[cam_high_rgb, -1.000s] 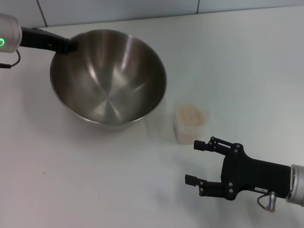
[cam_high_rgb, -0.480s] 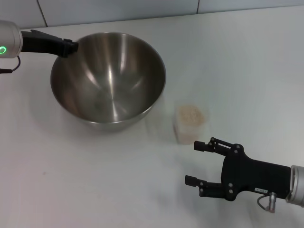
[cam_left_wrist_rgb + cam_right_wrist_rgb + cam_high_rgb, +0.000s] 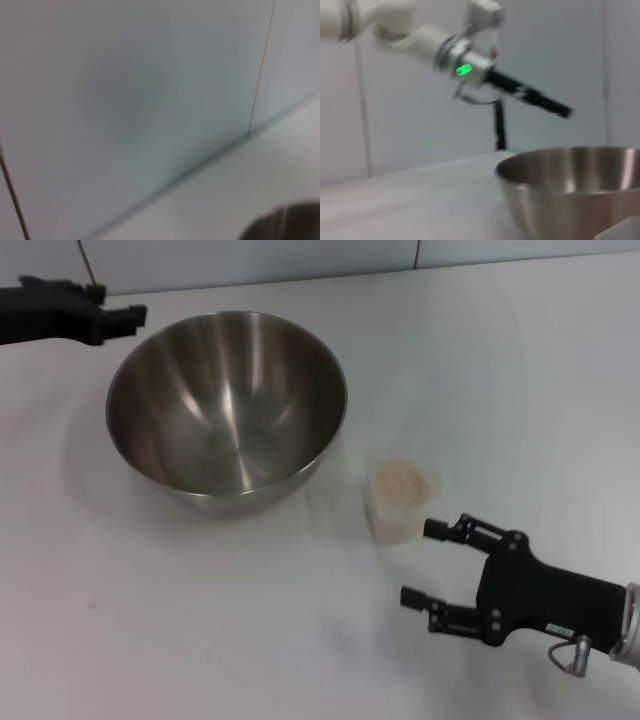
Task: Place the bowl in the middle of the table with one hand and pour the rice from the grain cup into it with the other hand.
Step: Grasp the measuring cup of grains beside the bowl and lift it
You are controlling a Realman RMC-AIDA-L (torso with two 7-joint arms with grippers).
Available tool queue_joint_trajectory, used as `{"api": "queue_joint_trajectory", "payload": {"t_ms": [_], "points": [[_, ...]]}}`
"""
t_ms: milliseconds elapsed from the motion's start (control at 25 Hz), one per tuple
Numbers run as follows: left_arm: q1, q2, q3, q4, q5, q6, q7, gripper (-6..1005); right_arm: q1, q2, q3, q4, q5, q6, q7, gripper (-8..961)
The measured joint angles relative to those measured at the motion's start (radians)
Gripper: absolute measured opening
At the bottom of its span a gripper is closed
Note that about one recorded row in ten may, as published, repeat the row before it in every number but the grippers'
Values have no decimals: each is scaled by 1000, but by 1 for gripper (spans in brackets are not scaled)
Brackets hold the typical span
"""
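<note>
Gaping right claw [image 3: 418, 562] near grain cup [image 3: 400, 500] — left claw [image 3: 560, 110] seemingly clear of bowl [image 3: 228, 405]

Bowl [image 3: 228, 405] left-centre on table [image 3: 500, 360]; grain cup [image 3: 402, 502] just right, nearer; rice [image 3: 403, 480] inside.

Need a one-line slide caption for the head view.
Left gripper clear of the steel bowl; open right gripper approaching the rice-filled grain cup.

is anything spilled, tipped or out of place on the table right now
Nothing stands out. The bowl sits upright and empty on the table, the grain cup stands upright beside it with the rice inside, and no stray grains show. The left gripper is off the rim; the right gripper is open near the cup.
</note>
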Motion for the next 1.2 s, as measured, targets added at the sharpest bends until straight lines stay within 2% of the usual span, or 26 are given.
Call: {"api": "queue_joint_trajectory", "payload": {"t_ms": [40, 200, 240, 280, 360, 440, 520, 600, 680, 880, 1200], "points": [[84, 1, 18, 53, -138, 1, 88, 554, -12, 0, 25, 7, 0, -7, -20, 825], [289, 4, 82, 101, -559, 30, 456, 695, -61, 0, 107, 38, 1, -42, -110, 825], [330, 4, 99, 87, -653, 48, 575, 707, -84, 1, 156, 50, 1, -57, -140, 825], [369, 4, 110, 57, -745, 75, 708, 719, -84, 1, 156, 50, 1, -57, -140, 824], [409, 3, 116, -19, -855, 133, 892, 743, -106, 2, 212, 64, 2, -69, -167, 824], [426, 4, 107, -147, -949, 209, 1075, 766, -133, 4, 283, 86, 2, -74, -205, 824], [423, 8, 73, -330, -1046, 307, 1270, 790, -160, 6, 363, 105, 2, -71, -241, 824], [408, 12, 16, -490, -1079, 375, 1401, 814, -177, 8, 424, 114, 2, -61, -257, 824], [405, 12, -4, -533, -1080, 386, 1425, 814, -185, 9, 470, 117, 3, -35, -250, 824], [408, 6, -27, -635, -1088, 390, 1501, 815, -168, 7, 478, 129, 0, 55, -217, 824], [405, 6, -28, -652, -1089, 389, 1506, 814, -134, 6, 418, 175, -10, 171, -214, 824]]}}
